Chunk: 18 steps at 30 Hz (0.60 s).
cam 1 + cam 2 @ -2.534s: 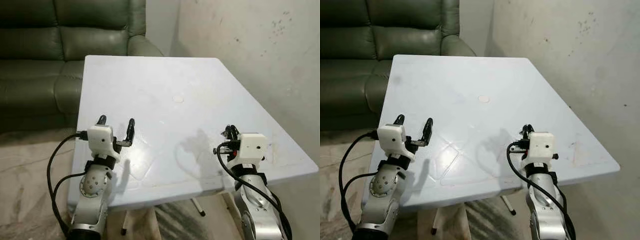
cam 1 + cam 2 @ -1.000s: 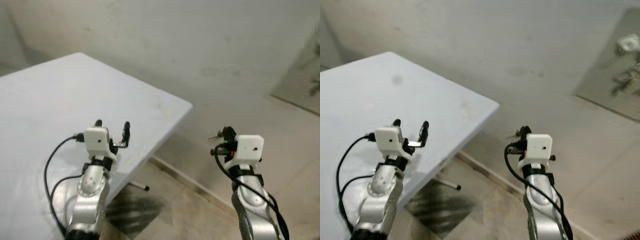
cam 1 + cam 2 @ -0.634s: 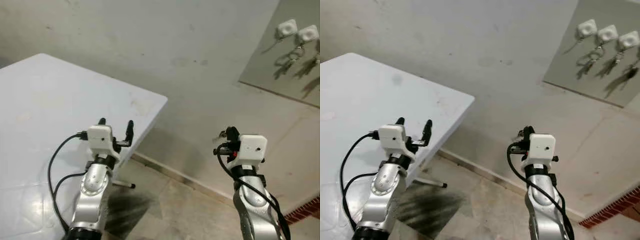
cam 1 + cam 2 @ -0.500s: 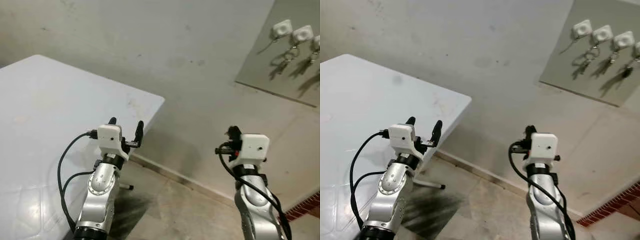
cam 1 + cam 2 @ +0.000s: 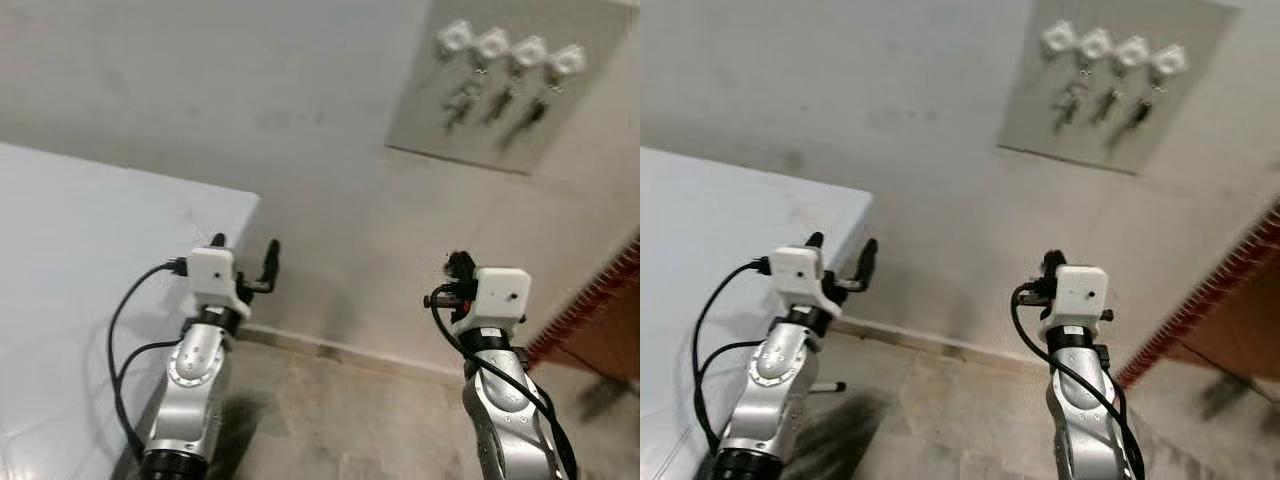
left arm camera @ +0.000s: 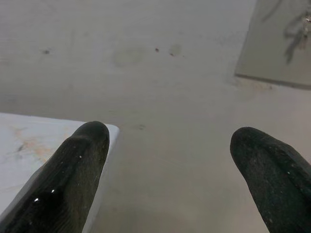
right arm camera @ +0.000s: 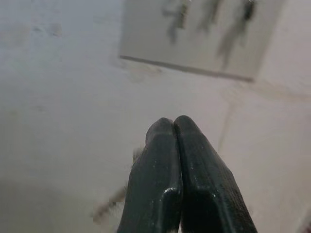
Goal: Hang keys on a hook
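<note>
Right gripper [image 7: 173, 127] pinched on keys [image 7: 112, 206], hooks [image 5: 1114, 45] well above.

stained pale plaster wall [image 5: 250, 90] carries a grey panel [image 5: 1110, 85] high at its right. white table [image 5: 70, 290] stands left, corner near the wall. worn stone floor [image 5: 330, 410]; red brick edging [image 5: 590, 310] right.

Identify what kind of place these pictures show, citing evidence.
Probably a room in a home, near an entrance: a wall board with four white hooks, three carrying keys, a white table and a stone-tiled floor.
</note>
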Motion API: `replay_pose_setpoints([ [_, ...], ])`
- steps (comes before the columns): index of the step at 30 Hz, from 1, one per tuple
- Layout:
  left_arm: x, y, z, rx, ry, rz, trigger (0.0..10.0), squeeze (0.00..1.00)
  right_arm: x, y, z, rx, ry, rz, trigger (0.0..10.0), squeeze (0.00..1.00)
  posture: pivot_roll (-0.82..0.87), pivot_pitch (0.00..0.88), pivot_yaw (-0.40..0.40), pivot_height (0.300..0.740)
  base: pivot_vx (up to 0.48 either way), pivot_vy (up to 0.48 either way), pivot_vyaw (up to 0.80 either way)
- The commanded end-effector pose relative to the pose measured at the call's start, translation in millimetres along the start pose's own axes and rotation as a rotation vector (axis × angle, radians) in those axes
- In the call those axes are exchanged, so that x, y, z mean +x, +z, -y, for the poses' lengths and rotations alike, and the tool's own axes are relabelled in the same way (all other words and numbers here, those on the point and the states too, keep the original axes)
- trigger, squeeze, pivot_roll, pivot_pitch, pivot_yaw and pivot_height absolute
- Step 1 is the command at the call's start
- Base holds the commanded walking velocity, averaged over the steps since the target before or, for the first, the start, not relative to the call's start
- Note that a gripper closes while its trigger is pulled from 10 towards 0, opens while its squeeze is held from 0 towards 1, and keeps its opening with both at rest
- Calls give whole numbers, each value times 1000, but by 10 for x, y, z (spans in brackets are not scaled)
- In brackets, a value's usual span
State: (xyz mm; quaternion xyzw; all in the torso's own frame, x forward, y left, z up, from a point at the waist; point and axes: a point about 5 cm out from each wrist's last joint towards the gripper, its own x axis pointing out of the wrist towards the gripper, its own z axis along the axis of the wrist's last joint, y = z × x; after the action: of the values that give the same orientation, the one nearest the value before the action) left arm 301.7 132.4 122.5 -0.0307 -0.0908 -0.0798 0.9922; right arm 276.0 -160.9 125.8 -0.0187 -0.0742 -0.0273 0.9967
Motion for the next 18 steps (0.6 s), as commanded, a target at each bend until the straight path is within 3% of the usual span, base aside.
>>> replay_pose_setpoints([
  [1, 23, 1, 51, -8, -9, -6, 10000, 0, 20, 30, 42, -9, -21, 15, 10000, 0, 18, 49, -54, 740, 0, 0, -769],
  [11, 65, -11, 111, -19, -18, -24, 10000, 0, -12, 31, 43, 20, -30, 34, 10000, 0, 11, 39, -34, 740, 0, 0, -738],
  [18, 77, -40, 100, -18, -11, -53, 10000, 0, 4, 4, -29, 33, 5, 16, 10000, 0, 10, 39, -13, 740, 0, 0, 0],
])
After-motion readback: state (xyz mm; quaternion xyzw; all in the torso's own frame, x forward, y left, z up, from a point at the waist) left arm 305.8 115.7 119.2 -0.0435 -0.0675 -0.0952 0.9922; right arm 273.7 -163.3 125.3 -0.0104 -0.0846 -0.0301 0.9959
